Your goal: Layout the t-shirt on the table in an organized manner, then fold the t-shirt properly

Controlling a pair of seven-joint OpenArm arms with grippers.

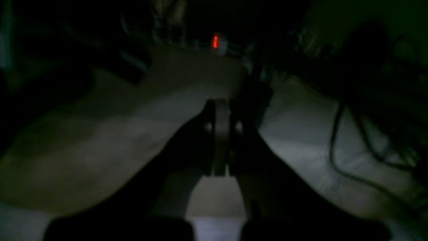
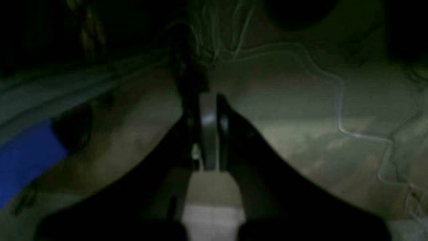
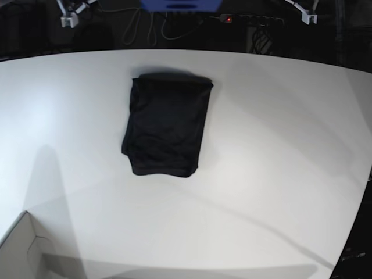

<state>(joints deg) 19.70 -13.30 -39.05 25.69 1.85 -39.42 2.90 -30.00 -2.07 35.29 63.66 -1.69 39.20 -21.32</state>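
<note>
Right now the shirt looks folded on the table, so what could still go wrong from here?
The t-shirt lies as a compact black rectangle, but its lower edge looks slightly uneven, so thin fabric may slump or spread. Both hands are at or past the top edge of the base view, each shut and holding nothing: left hand, right hand. If they come back down, they could snag the fold. The cardboard box at the table corner seems too far away to matter.

Dark room behind; cables (image 3: pixel 145 26), red light (image 3: pixel 228 20) (tiny), cardboard box (image 3: pixel 20 250) corner.
</note>
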